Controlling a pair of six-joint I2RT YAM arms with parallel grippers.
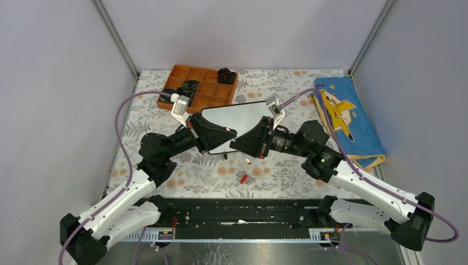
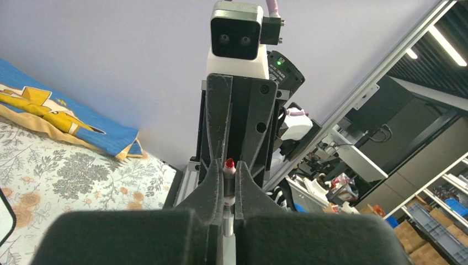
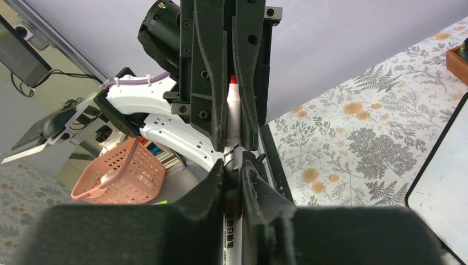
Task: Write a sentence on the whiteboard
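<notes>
The whiteboard (image 1: 237, 118) stands on the floral table; its visible face shows no writing, so the sentence is not in view. Its edge shows in the right wrist view (image 3: 444, 182) and the left wrist view (image 2: 4, 218). My left gripper (image 1: 230, 138) and right gripper (image 1: 238, 144) meet tip to tip at the board's near edge. The left is shut on one white marker (image 1: 246, 157) with a red tip. In the left wrist view my left gripper (image 2: 227, 165) pinches the marker (image 2: 229, 179) just below its tip. In the right wrist view my right gripper (image 3: 233, 164) is opening around its barrel (image 3: 233, 110).
A small red cap (image 1: 243, 178) lies on the table in front of the grippers. An orange compartment tray (image 1: 207, 91) with dark parts sits behind the board. A blue cloth with a yellow figure (image 1: 347, 118) lies at the right. Grey walls enclose the table.
</notes>
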